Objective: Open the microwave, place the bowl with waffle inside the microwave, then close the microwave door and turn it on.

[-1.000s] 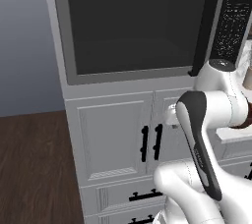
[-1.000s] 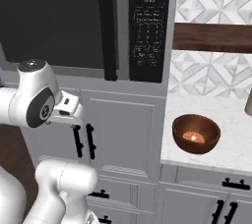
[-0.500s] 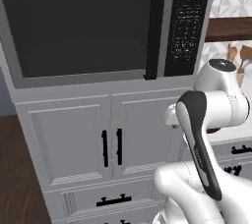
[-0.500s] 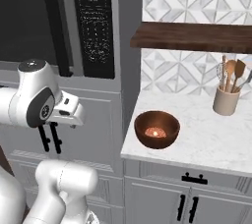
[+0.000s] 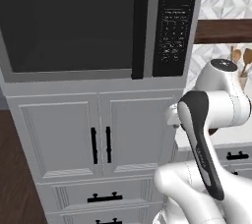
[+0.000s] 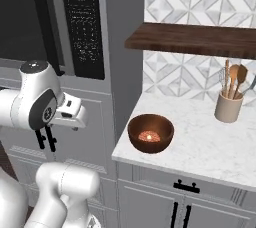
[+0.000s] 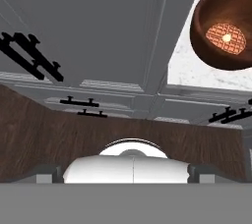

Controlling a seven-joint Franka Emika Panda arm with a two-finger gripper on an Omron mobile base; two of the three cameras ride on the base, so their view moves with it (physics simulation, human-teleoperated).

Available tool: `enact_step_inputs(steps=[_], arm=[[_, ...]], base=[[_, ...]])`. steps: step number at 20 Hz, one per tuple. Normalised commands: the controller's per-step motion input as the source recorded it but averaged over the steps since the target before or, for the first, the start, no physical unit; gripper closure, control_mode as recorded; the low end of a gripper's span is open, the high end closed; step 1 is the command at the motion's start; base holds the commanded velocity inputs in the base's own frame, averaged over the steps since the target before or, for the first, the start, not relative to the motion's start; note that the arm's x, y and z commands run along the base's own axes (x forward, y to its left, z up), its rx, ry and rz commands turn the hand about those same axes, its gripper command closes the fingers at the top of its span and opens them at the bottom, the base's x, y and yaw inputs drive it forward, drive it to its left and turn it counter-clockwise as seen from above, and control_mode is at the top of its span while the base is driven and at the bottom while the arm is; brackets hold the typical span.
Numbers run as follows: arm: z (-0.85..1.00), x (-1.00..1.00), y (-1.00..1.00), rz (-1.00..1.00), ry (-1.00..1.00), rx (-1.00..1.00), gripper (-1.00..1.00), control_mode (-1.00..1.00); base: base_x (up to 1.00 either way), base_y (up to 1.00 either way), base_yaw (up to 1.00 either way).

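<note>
The microwave (image 5: 98,24) sits built in above grey cabinets (image 5: 98,134), its long axis running side to side and its front facing the robot. The microwave door (image 5: 69,21) is shut flat against the front, the dark window filling most of it, with a black vertical handle strip (image 5: 140,24) along its right edge. Just right of that strip stands the black keypad panel (image 5: 174,21), taller than it is wide.

The bowl (image 6: 150,133) rests upright on the white marble bench (image 6: 200,147), to the right of the microwave column and near the bench's front left corner, mouth facing up. The waffle (image 6: 149,136) lies flat in the bottom of it — in the hand view it shows as a round gridded disc (image 7: 226,38) in the middle of the bowl (image 7: 224,26). Farther back on the bench, well apart from the bowl, a beige crock of wooden utensils (image 6: 229,104) stands by the tiled wall, under a dark wooden shelf (image 6: 195,39).

The tool (image 6: 46,138) hangs low in front of the cabinet doors, pointing downward, well left of the bowl — its jaws spread wide with nothing between them
</note>
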Motion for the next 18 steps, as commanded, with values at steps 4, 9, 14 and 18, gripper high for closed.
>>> enact_step_inputs(steps=[4, 9, 14, 18], arm=[[0.00, 0.00, 0.00, 0.00, 0.00, 0.00, -1.00, 1.00], [0.00, 0.00, 0.00, 0.00, 0.00, 0.00, -1.00, 1.00], [0.01, -0.04, -0.03, 0.07, -0.02, 0.00, -1.00, -1.00], [0.36, -0.02, 0.00, 0.03, -0.10, 0.00, -1.00, -1.00]], base=[[0.00, -0.22, 0.31], [-0.04, -0.24, 0.33], [-0.06, -0.11, 0.16], [0.00, 0.00, 0.00]])
